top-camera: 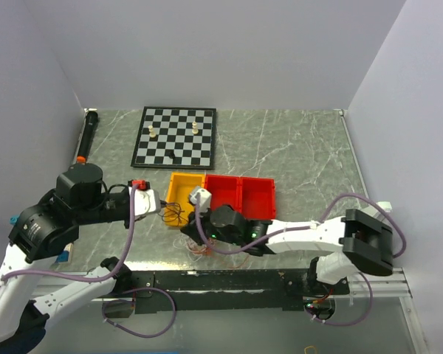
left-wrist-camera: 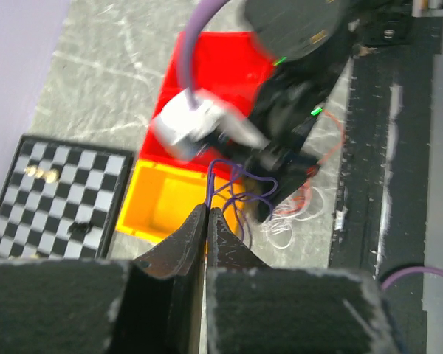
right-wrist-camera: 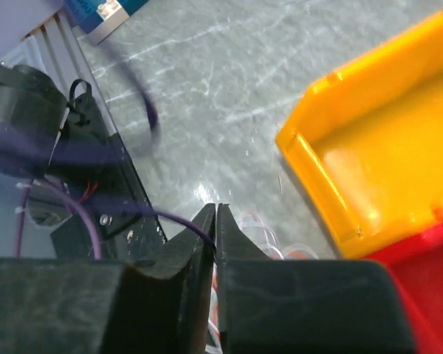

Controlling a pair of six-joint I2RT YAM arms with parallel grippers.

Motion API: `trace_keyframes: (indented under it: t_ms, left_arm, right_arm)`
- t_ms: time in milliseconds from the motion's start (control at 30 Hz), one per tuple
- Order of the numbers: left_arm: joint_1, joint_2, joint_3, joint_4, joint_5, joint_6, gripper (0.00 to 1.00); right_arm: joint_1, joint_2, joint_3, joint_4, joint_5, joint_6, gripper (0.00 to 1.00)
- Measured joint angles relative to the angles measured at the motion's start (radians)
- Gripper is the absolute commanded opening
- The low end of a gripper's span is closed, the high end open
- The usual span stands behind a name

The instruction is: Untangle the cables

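Pale walls (top-camera: 207, 51) close in a grey-green marbled table (top-camera: 303, 162), with a black rail (top-camera: 229, 280) along its near edge by my bases. A chessboard (top-camera: 174, 137) lies at the far side. Nearer me a yellow bin (top-camera: 183, 184) stands beside two red bins (top-camera: 255, 195). My left pincer (left-wrist-camera: 208, 212) is closed on a bluish cable (left-wrist-camera: 240, 188). Its strands loop away from my tips towards my right pincer (right-wrist-camera: 215, 210), just beyond. That one is closed too, and a bluish strand appears to be pinched at its tips. So the strand's long axis runs roughly between my two pincers, left to right in front of the yellow bin. The rest of the cables (top-camera: 201, 249), orange-red and white loops, lie on the table under my right pincer, between the bins and the rail. My right arm is therefore the nearer to that heap.
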Motion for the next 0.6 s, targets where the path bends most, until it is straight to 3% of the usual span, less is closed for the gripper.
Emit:
trace_keyframes:
  t_ms: [233,467,600]
  left_arm:
    - [0.0,-0.049,0.0,0.15,-0.184,-0.098,0.01]
    - [0.0,-0.101,0.004,0.353,-0.33,-0.191,0.01]
    - [0.0,-0.099,0.005,0.445,-0.441,-0.22,0.08]
  right_arm:
    - [0.0,-0.237,-0.24,-0.024,0.029,0.107,0.03]
    - [0.024,-0.352,-0.347,-0.133,0.055,0.206,0.02]
    - [0.035,-0.451,-0.382,-0.193,0.08,0.249,0.02]
